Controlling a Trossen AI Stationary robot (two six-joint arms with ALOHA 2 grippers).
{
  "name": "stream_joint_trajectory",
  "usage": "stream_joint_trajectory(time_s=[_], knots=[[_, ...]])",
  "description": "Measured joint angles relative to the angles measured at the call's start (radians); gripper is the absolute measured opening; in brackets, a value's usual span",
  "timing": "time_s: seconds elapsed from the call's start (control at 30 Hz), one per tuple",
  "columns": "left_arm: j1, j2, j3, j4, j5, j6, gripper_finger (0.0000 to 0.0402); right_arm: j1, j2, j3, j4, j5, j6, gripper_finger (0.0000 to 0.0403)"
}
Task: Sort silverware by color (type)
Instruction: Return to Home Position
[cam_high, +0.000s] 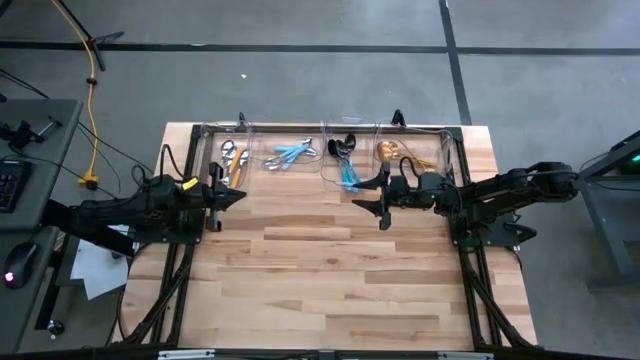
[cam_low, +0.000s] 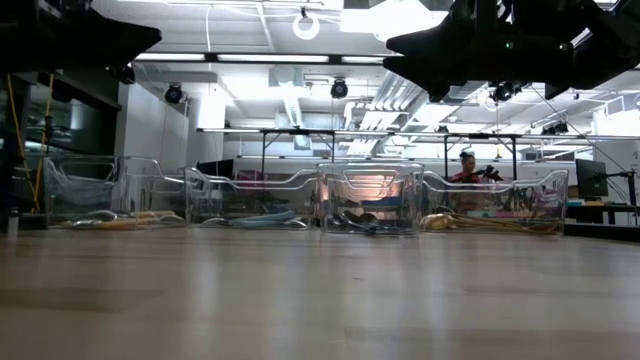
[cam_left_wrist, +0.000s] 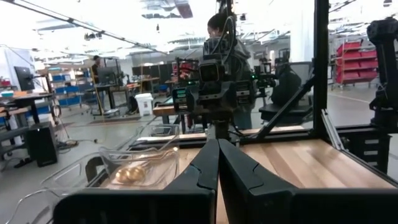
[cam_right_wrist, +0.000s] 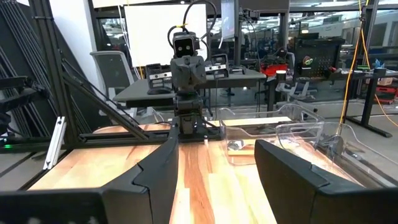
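- Left gripper (cam_high: 238, 196), centre-left over the table (cam_high: 330, 280): fingers pressed together.
- Right gripper (cam_high: 362, 196), centre-right: fingers spread.
- Silverware (cam_high: 290, 155) lies in the clear bins (cam_low: 368, 190), upper centre.

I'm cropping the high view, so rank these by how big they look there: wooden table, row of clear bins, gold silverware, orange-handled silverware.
Largest: wooden table.
Next: row of clear bins.
Last: gold silverware and orange-handled silverware, which look about alike, so I won't rank them.

Silverware (cam_high: 292, 154) too small to tell spoon from fork, blurred behind bins (cam_low: 368, 195) at table level, right arm (cam_low: 500, 40) cut off overhead.
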Motion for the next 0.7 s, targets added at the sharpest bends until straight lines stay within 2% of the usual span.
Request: stream_joint_trajectory(time_s=[0.5,0.7], knots=[[0.0,-0.021,-0.088,0.059,0.037,-0.026,0.0,0.0,0.0,0.0,-0.014,0.0,0.0,0.0197],[0.0,-0.02,-0.088,0.078,0.044,-0.031,0.0,0.0,0.0,0.0,-0.014,0.0,0.0,0.0197]])
